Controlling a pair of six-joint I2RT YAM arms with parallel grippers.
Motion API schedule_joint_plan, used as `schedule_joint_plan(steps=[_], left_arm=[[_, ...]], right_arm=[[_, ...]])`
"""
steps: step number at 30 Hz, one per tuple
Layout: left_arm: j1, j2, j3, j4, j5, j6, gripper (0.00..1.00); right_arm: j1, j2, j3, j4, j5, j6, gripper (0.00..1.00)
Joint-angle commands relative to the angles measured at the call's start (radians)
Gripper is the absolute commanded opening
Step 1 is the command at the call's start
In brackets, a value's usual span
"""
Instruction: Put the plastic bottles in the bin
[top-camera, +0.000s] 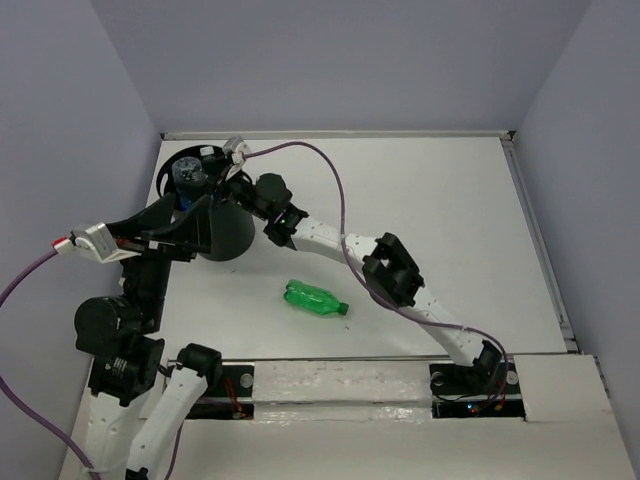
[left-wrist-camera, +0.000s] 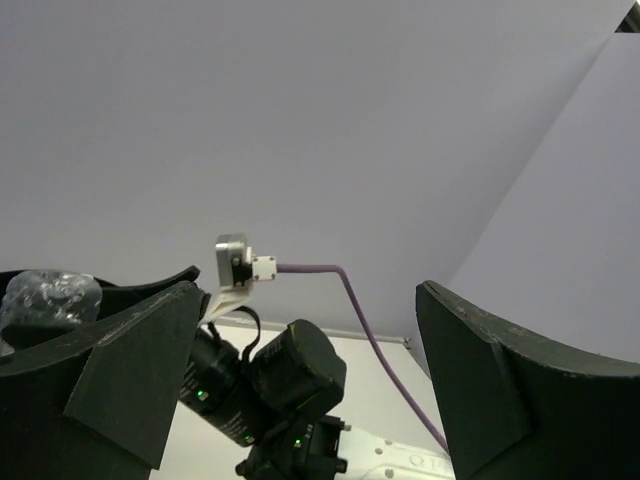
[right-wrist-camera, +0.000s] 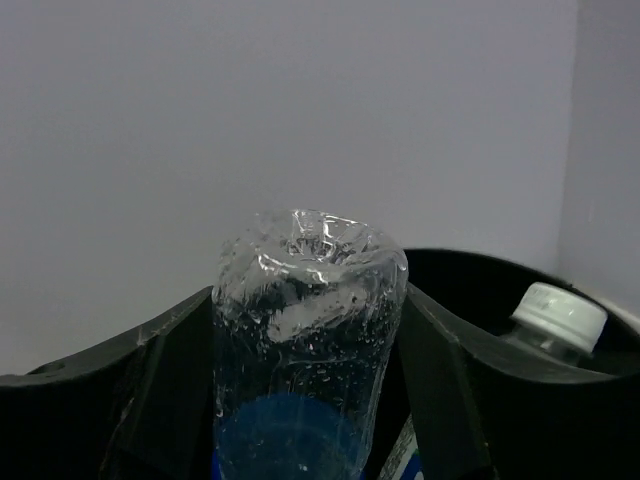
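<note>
Right gripper (right-wrist-camera: 310, 345) is letting go of a clear bottle (right-wrist-camera: 305, 330) with a blue label. The bottle's long axis runs upright across the fingers (right-wrist-camera: 165, 375), base end pointing up; the cap end is hidden. From overhead the bottle sits above the bin (top-camera: 235, 240) mouth, toward its far-left side. The wrist view shows the bin rim just behind the bottle and a white-capped bottle (right-wrist-camera: 555, 318) already inside. My read: this is the drop step. The bottle is over the opening, so letting go should land it in.

Left gripper (left-wrist-camera: 308, 300) is spread wide with nothing in it. It hangs at the bin's near-left side and faces across the bin toward the right wrist.

Green bottle (top-camera: 313, 300) lies on its side on the table (top-camera: 450, 200), on the bin's near-right and well apart from it. Its long axis runs roughly left-right, cap pointing away from the bin. Both grippers are up at the bin. The left arm's base is closer to the green bottle, so that arm likely takes it after the release.
</note>
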Motion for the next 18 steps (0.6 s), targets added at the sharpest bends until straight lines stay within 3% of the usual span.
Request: schedule_joint_plan(steps=[1, 8, 13, 17, 18], left_arm=[[0.007, 0.034, 0.047, -0.001, -0.006, -0.020, 0.99], [0.007, 0.043, 0.098, -0.122, -0.035, -0.054, 0.99], [0.009, 0.067, 0.185, -0.324, -0.074, -0.083, 0.99], [0.007, 0.076, 0.193, -0.439, -0.026, -0.135, 0.99], [0.009, 0.090, 0.178, -0.485, -0.005, -0.149, 0.99]], right_arm=[[0.017, -0.073, -0.029, 0.001, -0.033, -0.049, 0.76], [0.017, -0.170, -0.027, -0.099, -0.071, -0.050, 0.97], [0.017, -0.289, -0.094, -0.184, -0.086, -0.046, 1.00], [0.008, -0.563, -0.394, -0.187, -0.070, -0.033, 0.99], [-0.003, -0.620, -0.562, -0.188, -0.054, -0.037, 0.98]])
